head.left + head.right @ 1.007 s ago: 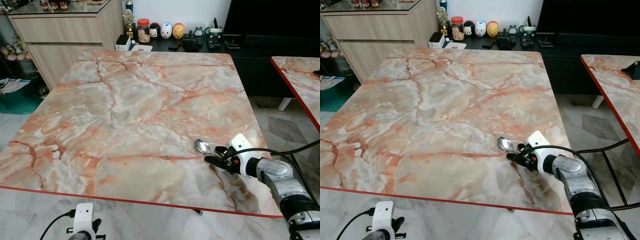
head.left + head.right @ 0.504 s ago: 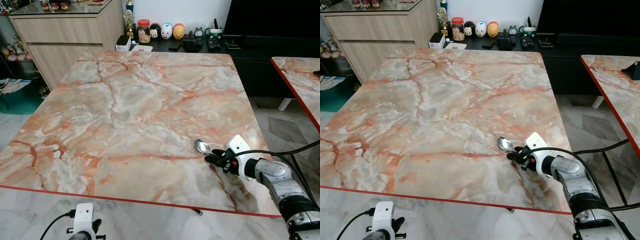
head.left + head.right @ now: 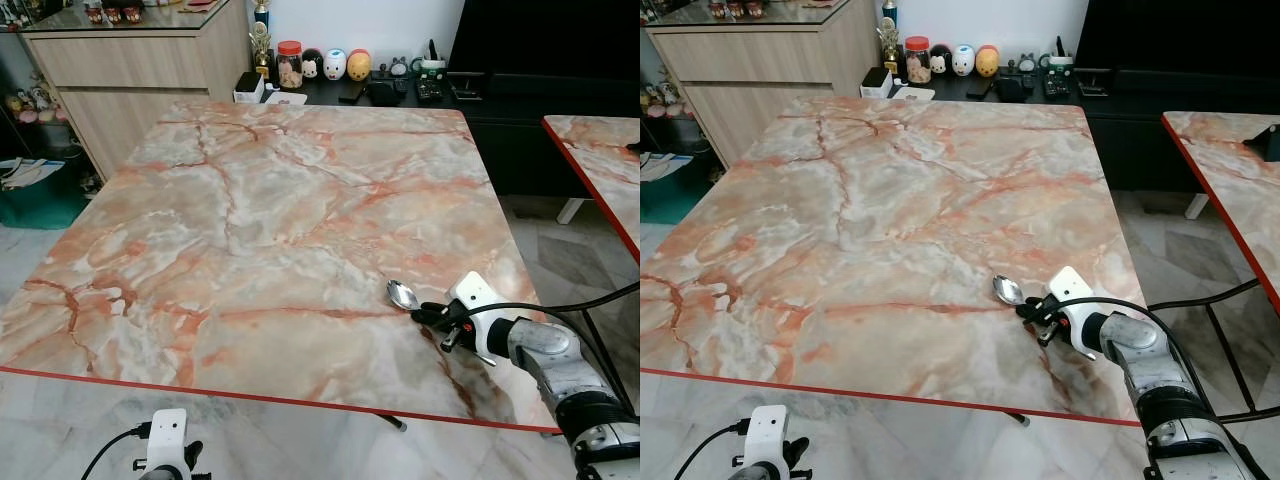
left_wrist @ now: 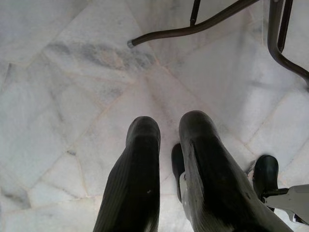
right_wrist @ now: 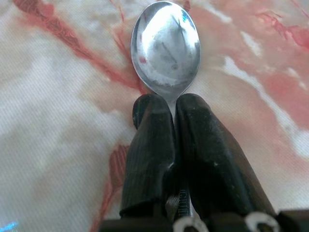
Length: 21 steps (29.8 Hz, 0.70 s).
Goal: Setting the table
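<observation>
We hold the spoon (image 5: 165, 50) in our right claw (image 3: 432, 318). The two black fingers (image 5: 149, 145) are pressed together on the handle, and the bowl projects straight ahead of the fingertips. The long axis of the spoon runs in line with the claw, pointing away from our wrist toward the middle of the tabletop (image 3: 280, 220).

The claw sits low over the tabletop, near its front right corner. From the head views we judge that the bowl lies on or just above the marble surface; we cannot tell whether it touches.

Our left claw (image 4: 166, 140) hangs below the tabletop edge, pointing at the floor (image 4: 72, 96). Its fingers stand a little apart with nothing between them. It is well apart from the spoon, so the right arm is the working arm.

We judge the step in hand to be picking the spoon up. Lifting it calls for the fingers to stay closed and the claw to rise steadily, so the spoon does not swing.
</observation>
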Tool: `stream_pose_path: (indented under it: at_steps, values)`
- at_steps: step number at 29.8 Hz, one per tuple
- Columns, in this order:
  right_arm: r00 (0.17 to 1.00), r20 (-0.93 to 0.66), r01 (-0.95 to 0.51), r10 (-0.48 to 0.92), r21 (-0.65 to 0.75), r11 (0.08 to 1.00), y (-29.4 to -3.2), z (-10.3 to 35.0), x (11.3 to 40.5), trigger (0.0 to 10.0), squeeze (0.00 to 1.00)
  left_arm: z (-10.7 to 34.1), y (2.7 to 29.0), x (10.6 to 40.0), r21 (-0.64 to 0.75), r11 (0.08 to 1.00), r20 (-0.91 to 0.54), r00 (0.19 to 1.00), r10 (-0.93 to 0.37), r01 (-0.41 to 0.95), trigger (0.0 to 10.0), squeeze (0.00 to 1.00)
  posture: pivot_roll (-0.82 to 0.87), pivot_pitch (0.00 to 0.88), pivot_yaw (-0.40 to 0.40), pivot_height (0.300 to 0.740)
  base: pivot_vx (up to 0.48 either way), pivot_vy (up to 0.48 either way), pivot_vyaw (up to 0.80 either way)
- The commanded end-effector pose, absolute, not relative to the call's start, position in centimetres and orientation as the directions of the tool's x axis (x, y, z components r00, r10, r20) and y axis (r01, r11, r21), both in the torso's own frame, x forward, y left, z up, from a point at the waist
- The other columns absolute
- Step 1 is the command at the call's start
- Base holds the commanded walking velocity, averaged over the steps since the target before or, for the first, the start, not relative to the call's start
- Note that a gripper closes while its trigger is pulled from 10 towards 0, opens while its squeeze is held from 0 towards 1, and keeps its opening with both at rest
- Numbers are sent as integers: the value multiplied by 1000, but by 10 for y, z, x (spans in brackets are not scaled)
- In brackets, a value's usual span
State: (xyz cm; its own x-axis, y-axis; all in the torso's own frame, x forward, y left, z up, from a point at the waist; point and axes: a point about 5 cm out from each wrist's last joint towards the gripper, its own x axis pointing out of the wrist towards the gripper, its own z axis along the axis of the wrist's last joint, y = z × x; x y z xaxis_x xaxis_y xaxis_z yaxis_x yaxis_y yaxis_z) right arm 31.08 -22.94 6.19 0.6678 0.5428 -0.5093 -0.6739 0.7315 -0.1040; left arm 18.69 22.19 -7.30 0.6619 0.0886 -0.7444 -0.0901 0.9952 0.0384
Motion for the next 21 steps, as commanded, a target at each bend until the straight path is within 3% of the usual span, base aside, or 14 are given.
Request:
stream_pose_path:
  at_steps: [1, 6, 7, 8, 9, 11, 16, 21]
  values:
    - [677, -536, -641, 505, -92, 762, -229, 51, 307, 0, 0, -76, 221, 181, 40, 995, -762, 641, 90, -92, 10000, 0, -58, 0, 22, 740, 0, 0, 0]
    - [677, -513, -646, 527, -72, 760, -219, 48, 306, 0, 0, -77, 221, 180, 42, 995, -765, 638, 89, -89, 10000, 0, -58, 0, 21, 740, 0, 0, 0]
    - [687, -499, -639, 527, -71, 766, -217, 48, 306, 2471, 0, -77, 221, 180, 42, 995, -765, 638, 89, -89, 10000, 0, -57, 0, 20, 740, 0, 0, 0]
    - [703, -484, -626, 522, -72, 777, -214, 48, 306, 7098, 0, -77, 221, 180, 42, 995, -765, 638, 89, -88, 10000, 0, -55, 0, 20, 740, 0, 0, 0]
    - [727, -467, -600, 504, -74, 796, -211, 47, 308, 10000, 0, -77, 222, 179, 42, 995, -766, 637, 88, -86, 10000, 0, -56, 0, 20, 740, 0, 0, 0]
    - [731, -459, -598, 504, -76, 798, -209, 48, 308, 10000, 0, -77, 222, 179, 43, 995, -766, 637, 88, -86, 10000, 0, -56, 0, 20, 740, 0, 0, 0]
    - [857, -284, -481, 431, -135, 866, -200, 70, 321, 10000, 0, -77, 223, 179, 43, 996, -765, 638, 86, -83, 10000, 0, -60, 0, 21, 740, 0, 0, 0]
    - [883, -191, -452, 428, -105, 886, -186, 85, 323, 10000, 0, -77, 222, 180, 41, 996, -765, 639, 83, -80, 10000, 0, -57, 0, 17, 740, 0, 0, 0]
